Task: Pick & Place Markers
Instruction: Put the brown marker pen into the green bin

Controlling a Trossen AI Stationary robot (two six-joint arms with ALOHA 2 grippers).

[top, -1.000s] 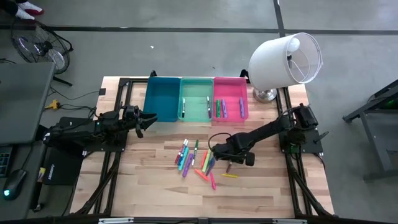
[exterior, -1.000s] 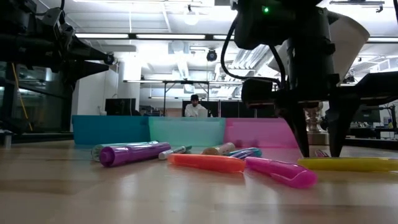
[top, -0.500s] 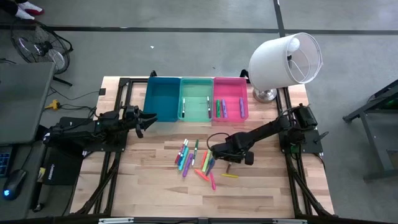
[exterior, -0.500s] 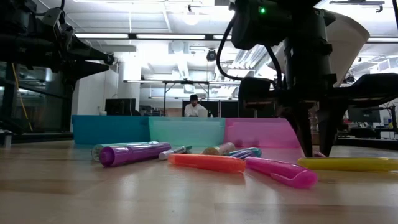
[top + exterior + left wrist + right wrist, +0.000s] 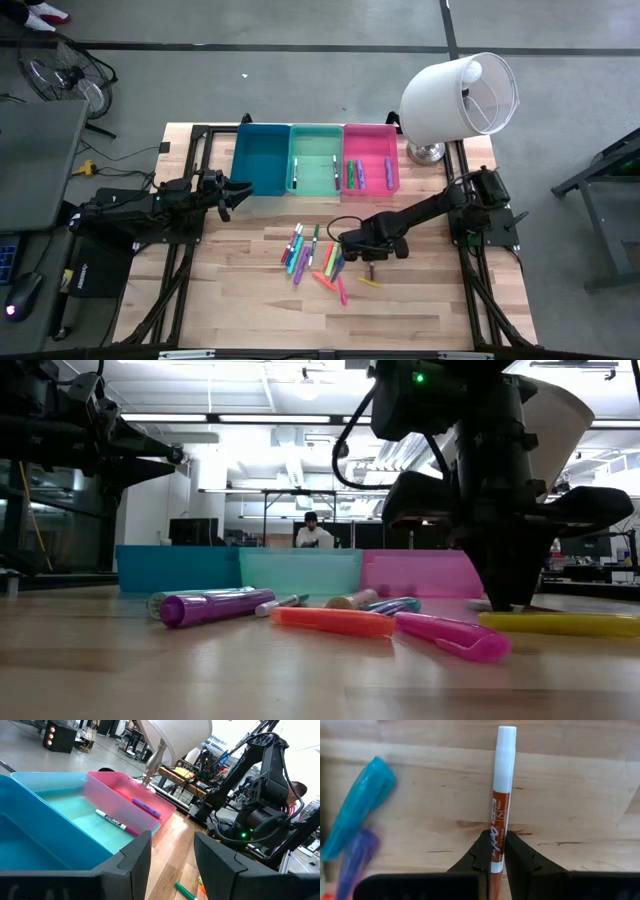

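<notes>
Down at the tabletop, the right gripper [image 5: 497, 851] had its two fingers pressed against the sides of a thin marker with a white end and a brown label [image 5: 501, 795], which lay flat on the wooden table [image 5: 430, 300] just to the right of the scattered markers [image 5: 312, 258]. From above, that gripper [image 5: 371, 266] sat at the right edge of the pile, near a yellow marker [image 5: 370, 284]. In the low view it [image 5: 512, 600] reached down to the wood behind the yellow marker [image 5: 560, 623], with a pink marker [image 5: 450, 635], an orange one [image 5: 332, 620] and a purple one [image 5: 215, 606] lying across the foreground. The left gripper [image 5: 232, 196] waited above the table beside the blue bin [image 5: 260, 160], its fingers [image 5: 131, 865] apart and holding nothing. The mint green bin [image 5: 316, 160] held two markers and the pink bin [image 5: 371, 158] a few more. A white lamp [image 5: 458, 98] stood at the table's far right corner.
</notes>
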